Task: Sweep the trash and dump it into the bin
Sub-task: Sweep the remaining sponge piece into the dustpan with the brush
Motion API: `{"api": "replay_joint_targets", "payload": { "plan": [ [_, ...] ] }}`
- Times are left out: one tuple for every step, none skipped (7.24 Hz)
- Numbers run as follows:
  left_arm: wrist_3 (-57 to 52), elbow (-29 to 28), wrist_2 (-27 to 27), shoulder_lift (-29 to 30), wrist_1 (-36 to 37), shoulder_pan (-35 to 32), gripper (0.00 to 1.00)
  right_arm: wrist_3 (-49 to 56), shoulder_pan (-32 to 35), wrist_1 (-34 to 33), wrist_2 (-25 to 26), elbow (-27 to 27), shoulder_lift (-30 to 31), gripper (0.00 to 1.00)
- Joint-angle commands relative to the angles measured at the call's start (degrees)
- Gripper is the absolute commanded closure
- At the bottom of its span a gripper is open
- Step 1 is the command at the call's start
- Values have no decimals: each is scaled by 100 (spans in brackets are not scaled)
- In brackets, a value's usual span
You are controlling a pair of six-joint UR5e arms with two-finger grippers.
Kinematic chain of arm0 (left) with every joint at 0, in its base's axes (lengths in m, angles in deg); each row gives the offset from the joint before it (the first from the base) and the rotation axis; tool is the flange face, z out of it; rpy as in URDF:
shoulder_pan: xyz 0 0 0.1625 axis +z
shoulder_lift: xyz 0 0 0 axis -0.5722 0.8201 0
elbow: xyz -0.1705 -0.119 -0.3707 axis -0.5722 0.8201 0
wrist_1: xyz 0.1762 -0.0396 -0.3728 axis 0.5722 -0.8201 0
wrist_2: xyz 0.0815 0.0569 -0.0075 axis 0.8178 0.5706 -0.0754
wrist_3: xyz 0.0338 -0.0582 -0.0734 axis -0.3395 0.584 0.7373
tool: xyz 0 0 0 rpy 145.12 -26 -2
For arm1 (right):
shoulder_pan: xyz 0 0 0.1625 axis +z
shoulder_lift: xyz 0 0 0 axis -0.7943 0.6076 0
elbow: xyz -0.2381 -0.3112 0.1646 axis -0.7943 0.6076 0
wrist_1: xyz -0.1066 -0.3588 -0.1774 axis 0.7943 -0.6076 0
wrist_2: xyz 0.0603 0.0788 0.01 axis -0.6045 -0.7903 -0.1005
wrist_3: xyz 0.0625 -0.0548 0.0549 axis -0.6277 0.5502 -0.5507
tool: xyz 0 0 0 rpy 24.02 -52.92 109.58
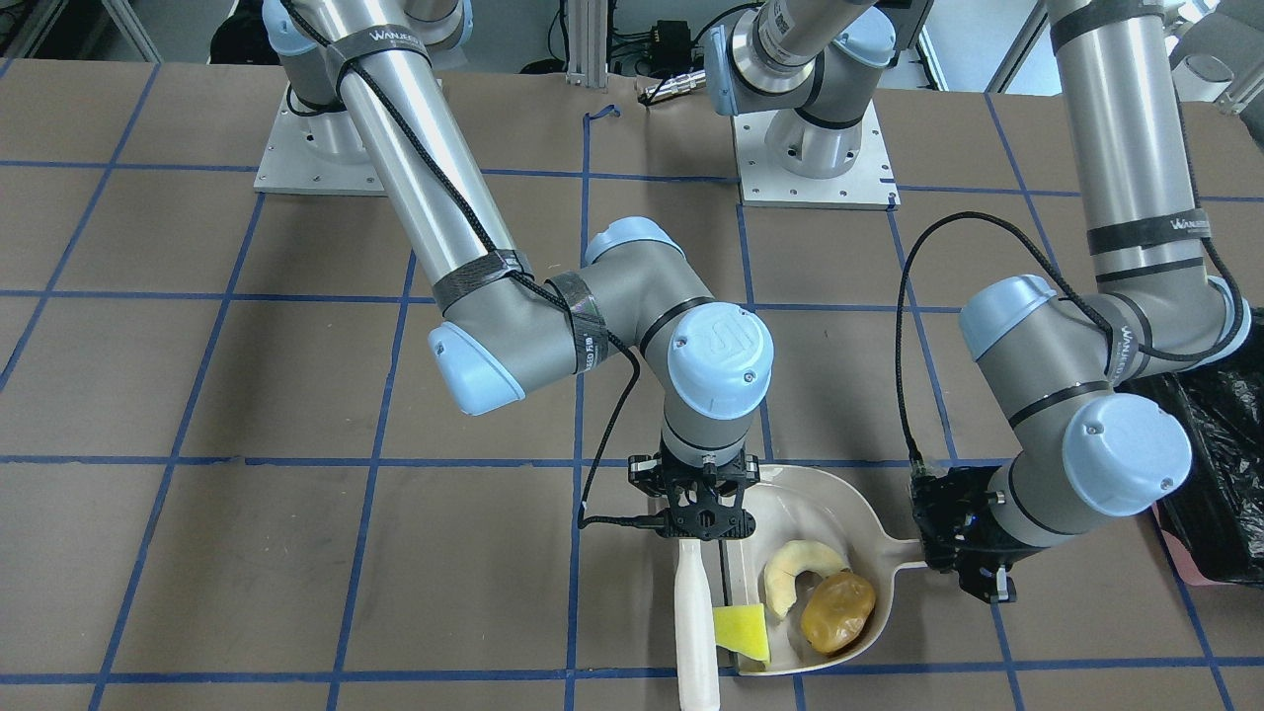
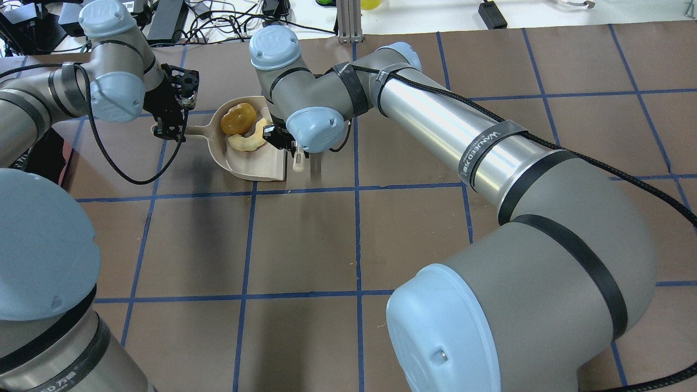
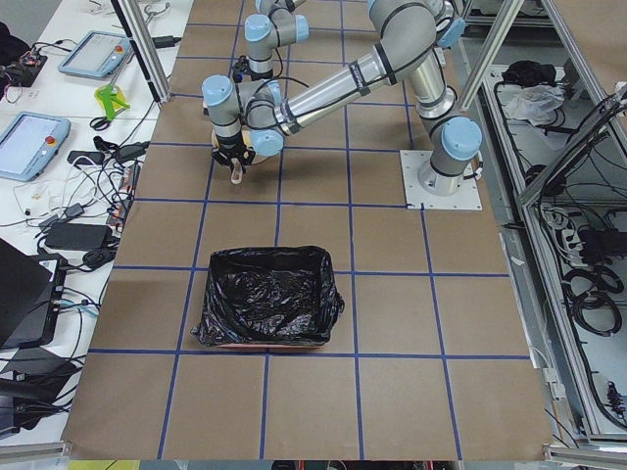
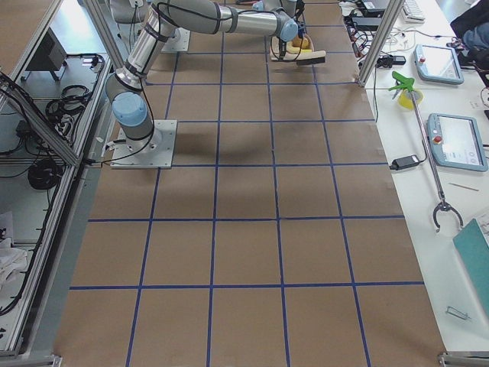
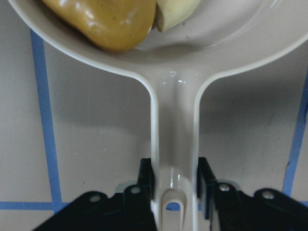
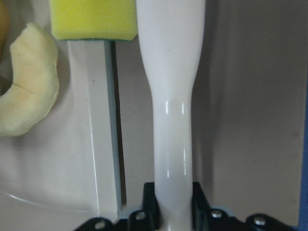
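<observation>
The beige dustpan [image 1: 805, 499] lies on the table and holds the cream crescent slice [image 1: 793, 575] and the brown-yellow lump [image 1: 837, 612]. The yellow wedge [image 1: 743, 632] lies at the pan's open lip, touching the white brush [image 1: 694, 617]. My left gripper [image 1: 963, 565] is shut on the dustpan handle [image 5: 173, 144]. My right gripper [image 1: 703, 518] is shut on the brush [image 6: 171, 120], which lies along the pan's lip [image 6: 103, 144]. The wedge [image 6: 93, 19] and the crescent [image 6: 29, 91] show in the right wrist view. The pink bin with its black bag [image 3: 265, 299] stands apart from the pan on my left.
The bin's black bag [image 1: 1220, 464] reaches in at the right edge of the front view, just behind my left arm's wrist. The brown table [image 2: 305, 245] has a blue tape grid. Operator desks with tablets and cables line the table's far side.
</observation>
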Motion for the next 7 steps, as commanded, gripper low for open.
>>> {"api": "replay_joint_targets", "payload": {
  "plan": [
    [0,-3,2,-1,0,0,91,-76,9,8,-346,63,-75,100],
    [0,-3,11,7,0,0,91,-303,27,16,-382,72,-75,100],
    [0,-12,20,-10,-26,0,91,-584,53,16,-644,73,-75,100],
    [0,-55,37,-10,-61,-9,91,-804,114,16,-672,81,-57,100],
    [9,-56,37,-10,-70,-9,91,-1015,167,25,-742,90,-40,100],
    [9,-65,29,-10,-70,-9,91,-1209,263,16,-900,212,-57,100],
    [9,-65,28,-10,-70,-9,91,-1167,273,86,-832,248,-14,100]
  ]
}}
